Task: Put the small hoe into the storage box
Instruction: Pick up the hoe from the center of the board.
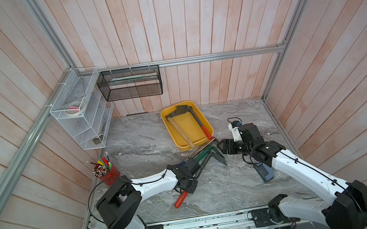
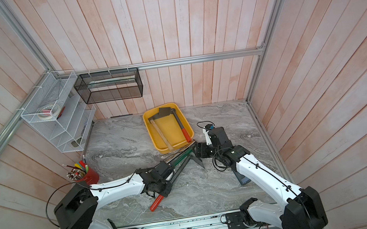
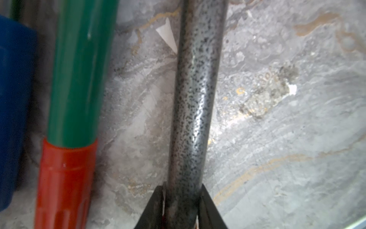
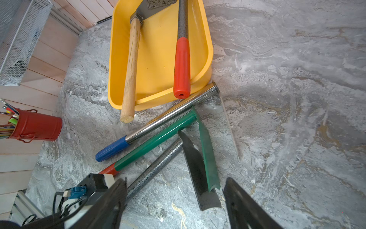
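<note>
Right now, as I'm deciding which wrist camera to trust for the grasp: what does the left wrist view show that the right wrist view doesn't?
Only left wrist: the left gripper shut on the speckled hoe shaft.
Only right wrist: the storage box holding two tools, the blades, the red pen cup, the open right gripper.
Both: that speckled shaft, the green shaft, the blue grip, the marble table.

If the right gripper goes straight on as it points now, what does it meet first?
Probably the speckled hoe's dark blade, just ahead of the open right gripper; depth is unclear.
</note>
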Robot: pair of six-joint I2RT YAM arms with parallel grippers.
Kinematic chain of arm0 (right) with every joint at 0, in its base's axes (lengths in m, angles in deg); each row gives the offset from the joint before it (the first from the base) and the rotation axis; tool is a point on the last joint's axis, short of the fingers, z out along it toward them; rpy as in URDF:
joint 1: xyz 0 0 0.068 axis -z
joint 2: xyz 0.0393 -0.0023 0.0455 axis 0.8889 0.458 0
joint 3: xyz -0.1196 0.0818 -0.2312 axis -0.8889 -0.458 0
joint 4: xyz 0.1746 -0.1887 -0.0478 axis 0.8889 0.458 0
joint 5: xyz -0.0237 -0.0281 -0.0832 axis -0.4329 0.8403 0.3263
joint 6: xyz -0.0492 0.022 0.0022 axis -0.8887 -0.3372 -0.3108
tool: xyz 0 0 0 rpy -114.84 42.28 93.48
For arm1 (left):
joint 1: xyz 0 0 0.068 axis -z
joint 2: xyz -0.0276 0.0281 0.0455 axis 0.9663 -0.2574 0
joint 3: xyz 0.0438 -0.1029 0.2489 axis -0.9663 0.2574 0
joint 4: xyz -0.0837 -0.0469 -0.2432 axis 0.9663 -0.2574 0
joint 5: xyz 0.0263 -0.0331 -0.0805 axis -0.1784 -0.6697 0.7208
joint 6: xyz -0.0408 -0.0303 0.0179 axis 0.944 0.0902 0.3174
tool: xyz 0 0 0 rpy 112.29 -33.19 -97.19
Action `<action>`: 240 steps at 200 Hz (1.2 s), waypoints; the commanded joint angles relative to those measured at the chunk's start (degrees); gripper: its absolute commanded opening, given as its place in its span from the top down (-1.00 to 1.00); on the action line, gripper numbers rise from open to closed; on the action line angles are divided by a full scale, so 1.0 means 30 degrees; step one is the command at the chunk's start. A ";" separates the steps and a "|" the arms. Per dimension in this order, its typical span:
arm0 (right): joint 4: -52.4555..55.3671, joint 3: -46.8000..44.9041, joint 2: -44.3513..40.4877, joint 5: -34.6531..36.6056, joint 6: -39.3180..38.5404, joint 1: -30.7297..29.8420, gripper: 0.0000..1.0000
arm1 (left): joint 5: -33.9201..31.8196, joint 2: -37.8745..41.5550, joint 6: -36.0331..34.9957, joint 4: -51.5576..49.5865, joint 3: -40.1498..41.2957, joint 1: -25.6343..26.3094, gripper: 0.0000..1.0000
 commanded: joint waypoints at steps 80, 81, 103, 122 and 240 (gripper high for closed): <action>-0.0211 -0.0708 -0.0196 -0.0996 0.0698 -0.0045 -0.59 | -0.1220 0.0830 0.0233 -0.0815 -0.1219 0.0257 0.82; -0.0211 -0.0723 -0.0196 -0.1005 0.0698 -0.0053 -0.59 | -0.1205 0.0835 0.0242 -0.0801 -0.1215 0.0258 0.82; -0.0240 -0.0877 -0.0283 -0.1252 0.0863 -0.0062 -0.59 | -0.1132 0.1116 0.0278 -0.0777 -0.1183 0.0256 0.88; -0.0592 -0.1208 -0.0446 -0.1940 0.1343 -0.0115 -0.59 | -0.1081 0.1397 0.0391 -0.0794 -0.1241 0.0252 0.92; -0.2145 -0.3259 -0.1805 -0.1952 0.5867 -0.2925 -0.51 | -0.0371 0.1574 0.0943 -0.0728 -0.1783 0.0255 1.00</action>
